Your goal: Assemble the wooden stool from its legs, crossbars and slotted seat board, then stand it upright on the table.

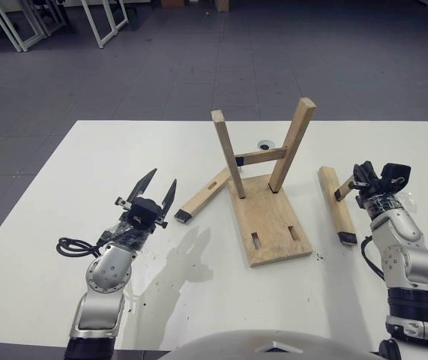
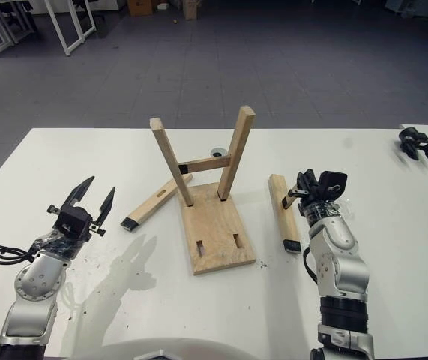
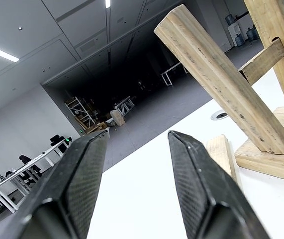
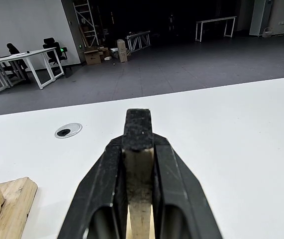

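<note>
Both eye views look forward and down from the head over one desk; the wrist views sit close behind the left claw and right claw, facing outward.

Right claw clamped on black-tipped crossbar, seat board corner nearby

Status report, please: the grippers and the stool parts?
Left gripper open, empty. Right gripper shut on crossbar of loose leg. Seat board holds two legs; two loose legs lie beside it.
</note>
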